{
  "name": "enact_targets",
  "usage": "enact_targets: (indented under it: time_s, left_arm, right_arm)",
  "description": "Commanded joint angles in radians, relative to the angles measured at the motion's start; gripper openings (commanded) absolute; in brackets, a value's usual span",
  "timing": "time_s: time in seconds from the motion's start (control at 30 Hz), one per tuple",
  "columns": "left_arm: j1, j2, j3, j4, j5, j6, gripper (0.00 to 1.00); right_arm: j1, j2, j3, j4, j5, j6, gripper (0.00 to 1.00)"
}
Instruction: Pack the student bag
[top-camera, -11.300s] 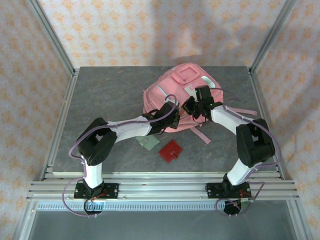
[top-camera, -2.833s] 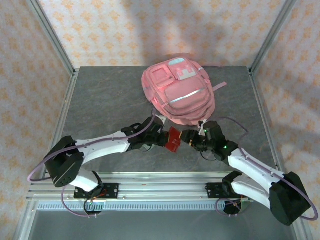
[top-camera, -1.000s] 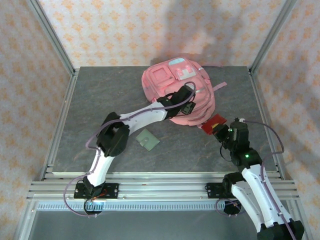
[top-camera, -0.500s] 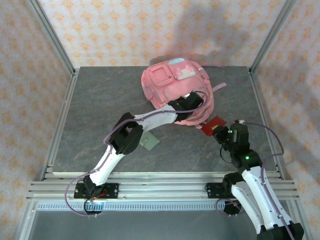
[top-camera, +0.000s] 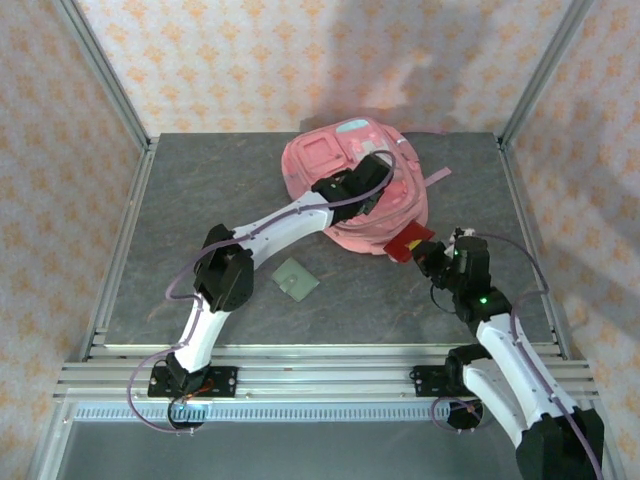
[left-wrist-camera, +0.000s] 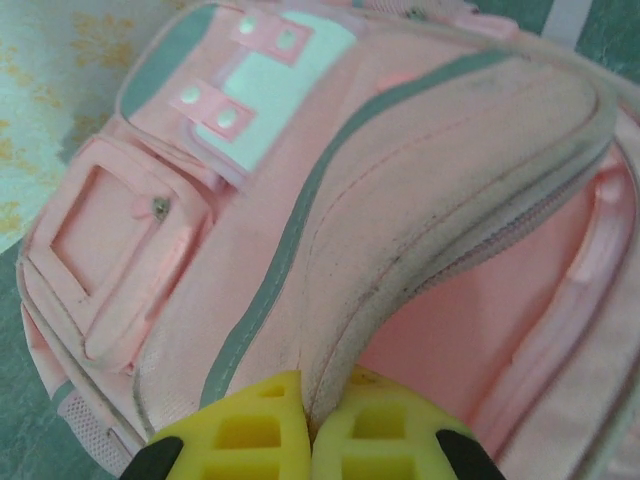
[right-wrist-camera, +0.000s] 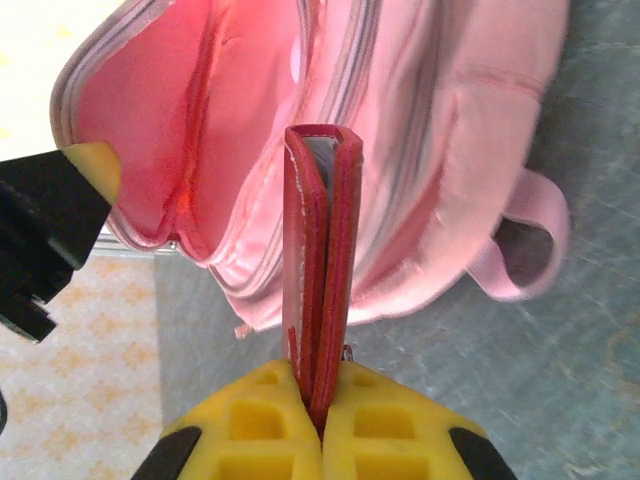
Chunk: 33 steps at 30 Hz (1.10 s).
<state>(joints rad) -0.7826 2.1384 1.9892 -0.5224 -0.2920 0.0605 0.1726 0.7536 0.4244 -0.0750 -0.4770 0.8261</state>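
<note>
From above: the pink student bag (top-camera: 345, 160) lies at the far middle of the grey surface (top-camera: 200, 200). The left arm stretches across to it, with the left pincer (top-camera: 372, 200) on the bag's top flap. The right pincer (top-camera: 428, 252) sits just beside the bag's near right edge. It grips a red booklet (top-camera: 407, 245) that reaches the bag. A small green square (top-camera: 296, 279) lies flat on the surface, apart from the bag.

From the left wrist: the left pincer (left-wrist-camera: 312, 430) is closed, its yellow fingertips (left-wrist-camera: 240, 435) pinching the grey-trimmed zip edge of the bag's flap. The pink lining shows to the right.

From the right wrist: the right pincer (right-wrist-camera: 320, 410) is clamped on the near end of the red booklet (right-wrist-camera: 322, 250), seen edge-on. The booklet's far end points at the bag's open mouth (right-wrist-camera: 190, 130).
</note>
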Motion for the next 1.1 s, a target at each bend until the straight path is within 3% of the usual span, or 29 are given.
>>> enact_targets:
  time_s: [0.0,0.33,0.77,0.87,1.07]
  left_arm:
    - [-0.017,-0.073,0.066,-0.034,0.027,-0.074,0.0]
    - [-0.017,-0.026,0.211,-0.111,0.127,-0.175,0.0]
    - [-0.018,-0.014,0.23,-0.084,0.189,-0.265,0.0]
    - [-0.02,-0.011,0.23,-0.079,0.187,-0.278,0.0]
    - [-0.014,-0.011,0.193,-0.071,0.166,-0.291,0.0]
  right_arm:
    - [-0.004,0.04,0.034,0.21,-0.057,0.045,0.01]
    - [0.006,0.336,0.106,0.574,-0.105,0.191,0.01]
    - [0.133,0.797,0.361,0.644,-0.003,0.308,0.07]
    - [0.165,0.882,0.403,0.667,-0.004,0.33,0.16]
    - [0.163,0.858,0.426,0.422,0.013,0.229,0.47]
